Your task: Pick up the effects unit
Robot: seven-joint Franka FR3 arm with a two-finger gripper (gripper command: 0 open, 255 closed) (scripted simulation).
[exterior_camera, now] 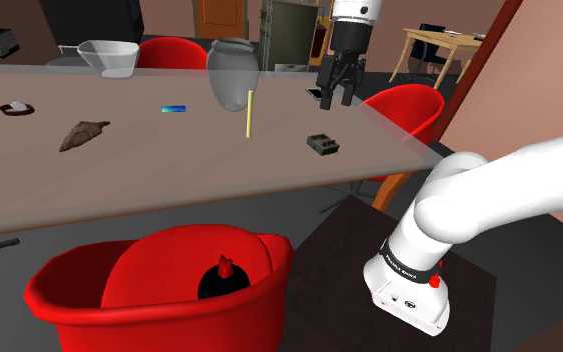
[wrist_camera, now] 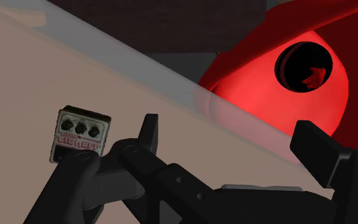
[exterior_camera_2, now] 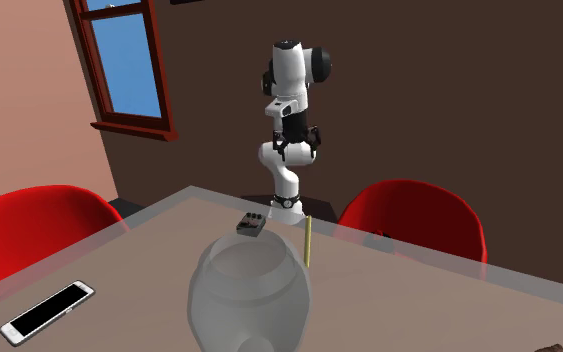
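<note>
Jaws spread and empty, the all-black two-finger gripper [exterior_camera: 335,99] hovers above and to one side of the small grey three-knob effects unit [exterior_camera: 322,145], which lies flat on the pale table [exterior_camera: 169,170], apparently poised to align before descending.

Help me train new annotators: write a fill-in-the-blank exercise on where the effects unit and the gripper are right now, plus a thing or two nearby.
1. The effects unit lies on the ____, with nothing touching it.
2. The gripper hangs in the air near it, its fingers ____ rather than shut.
3. The chair beside the effects unit is coloured ____.
4. The thin stick beside the grey vase is ____.
Missing words: table; open; red; yellow.
</note>
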